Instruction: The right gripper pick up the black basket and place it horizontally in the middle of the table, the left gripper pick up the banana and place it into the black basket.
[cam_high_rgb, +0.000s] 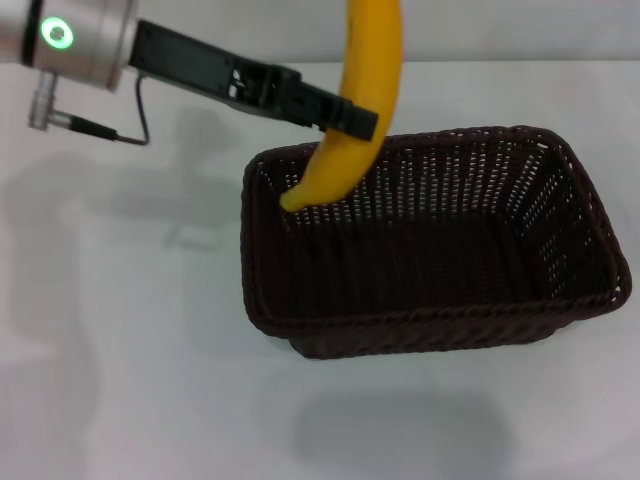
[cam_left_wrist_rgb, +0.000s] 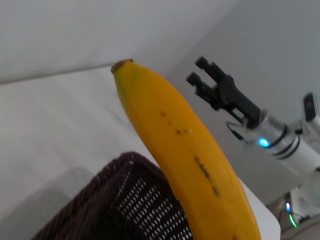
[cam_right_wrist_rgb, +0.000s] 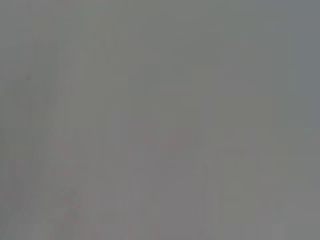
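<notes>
The black basket (cam_high_rgb: 420, 318) lies lengthwise across the middle of the white table (cam_high_rgb: 120, 380). My left gripper (cam_high_rgb: 355, 120), on the arm with the green ring, is opening to let go of the yellow banana (cam_high_rgb: 350, 150), still tilted in the air. The banana's lower tip hangs over the basket's left end, near the rim. In the left wrist view the banana (cam_left_wrist_rgb: 190, 150) fills the middle, above the basket's corner (cam_left_wrist_rgb: 125, 200). My right gripper (cam_left_wrist_rgb: 196, 70), on the arm with the blue ring, shows far off in that view, raised, open and empty.
The right wrist view shows only a plain grey surface. Bare tabletop lies to the left of and in front of the basket. The left arm's cable (cam_high_rgb: 140, 120) hangs near its wrist.
</notes>
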